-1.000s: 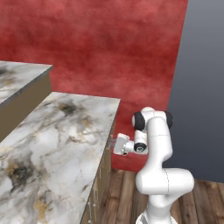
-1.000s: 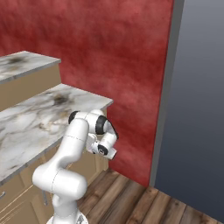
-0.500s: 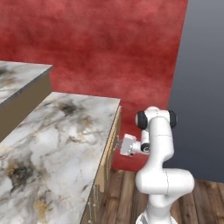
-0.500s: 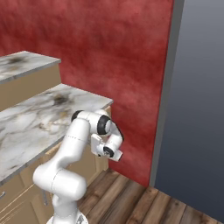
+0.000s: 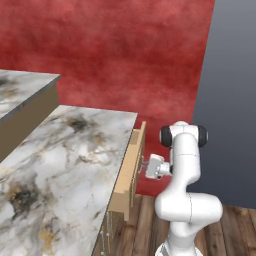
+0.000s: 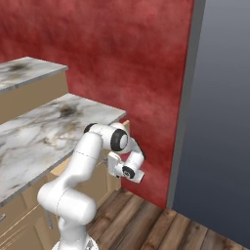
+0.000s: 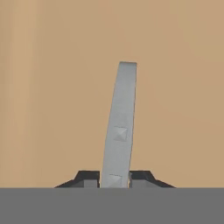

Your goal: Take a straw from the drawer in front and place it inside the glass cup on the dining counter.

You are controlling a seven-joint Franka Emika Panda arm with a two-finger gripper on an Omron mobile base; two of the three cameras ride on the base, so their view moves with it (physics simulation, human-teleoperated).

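Observation:
The drawer (image 5: 131, 169) stands partly pulled out of the end of a marble-topped counter (image 5: 70, 150), its tan front panel tilted towards the arm. My gripper (image 5: 145, 168) holds the handle on that front. In the hand view the drawer's grey bar handle (image 7: 119, 131) rises between my two dark fingertips (image 7: 89, 177), with my gripper (image 7: 114, 178) shut on it and the tan drawer front (image 7: 48, 87) behind. The drawer's inside is only partly in view, and the straw is hidden. The glass cup is out of view. I cannot tell which marble top is the dining counter.
A second, higher marble counter (image 5: 20, 90) steps up at the left. A red wall (image 5: 125, 55) closes the back and a dark grey panel (image 5: 230, 110) stands at the right. Wooden floor (image 6: 161, 224) lies open to the right of the arm.
The gripper has drawn back from the counter with the handle in it, and the drawer has slid further out.

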